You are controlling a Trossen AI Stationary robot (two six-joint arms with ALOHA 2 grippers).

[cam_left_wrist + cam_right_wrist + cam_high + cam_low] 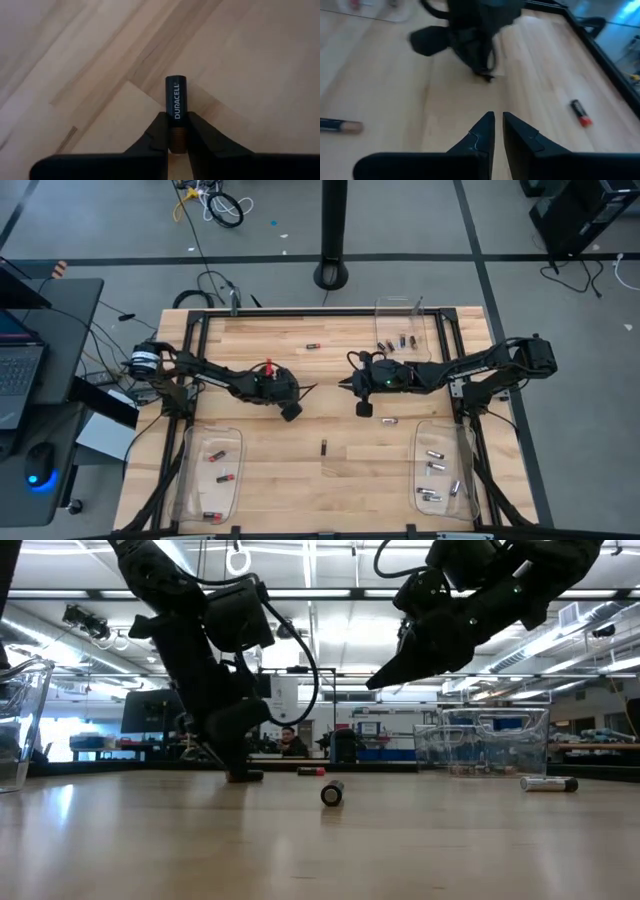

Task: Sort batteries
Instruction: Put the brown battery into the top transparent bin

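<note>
Left gripper (pixel 176 131) clamping a black cell (pixel 176 107), mid-table.
Right gripper (pixel 494 131) hovering nearly closed, empty; bare wood lying around both.

Black battery (pixel 176 107) clamped, others scattered, trayed

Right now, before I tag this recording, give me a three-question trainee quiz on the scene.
1. True or false: the left gripper has its jaws closed on a black Duracell battery.
2. Which tray holds the silvery batteries: A, the tray on the left arm's side; B, the tray on the right arm's side?
3. Fill in: the right gripper holds ____.

Key: 1 true; 2 B; 3 nothing, its jaws almost shut above bare table.
</note>
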